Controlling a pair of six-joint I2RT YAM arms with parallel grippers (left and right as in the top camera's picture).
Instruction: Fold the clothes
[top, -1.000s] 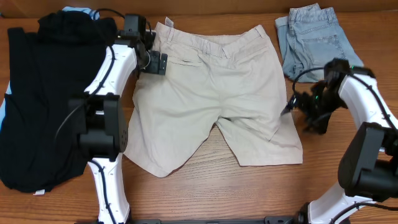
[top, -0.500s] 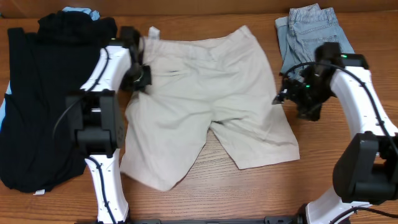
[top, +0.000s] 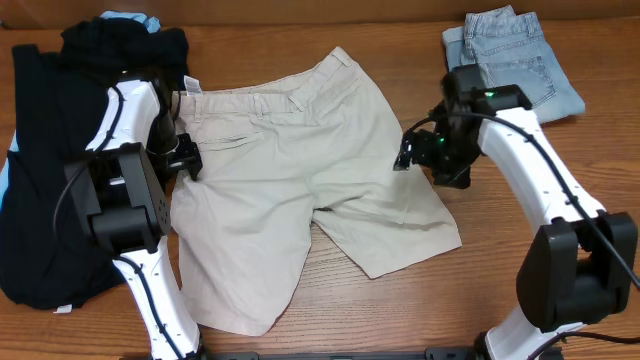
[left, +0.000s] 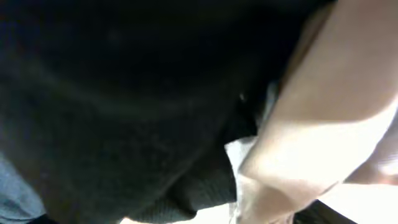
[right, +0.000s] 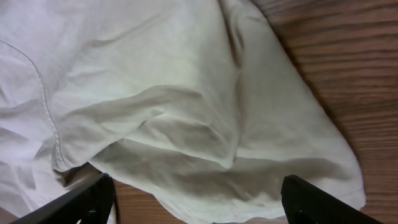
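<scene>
Where the cream-beige shorts lay spread across the middle of the wooden surface, their waistband pointed toward the far edge and both wide legs toward the near edge, the whole garment skewed a little; the left leg reached closest to the near edge. The left jaws sat at the shorts' left edge, just below the waistband corner; the left wrist view was blurred, dark cloth filling most of it and pale cloth at the right, so I could not tell whether those jaws were apart or clamped. The right jaws hung at the shorts' right edge, over the outer side of the right leg; in the right wrist view the two dark fingertips stood wide apart, with rumpled pale cloth lying beyond them and bare wood to the right. A big black garment lay along the left side, beside the left arm; folded light-blue denim shorts rested at the far right, apart from the cream pair.
</scene>
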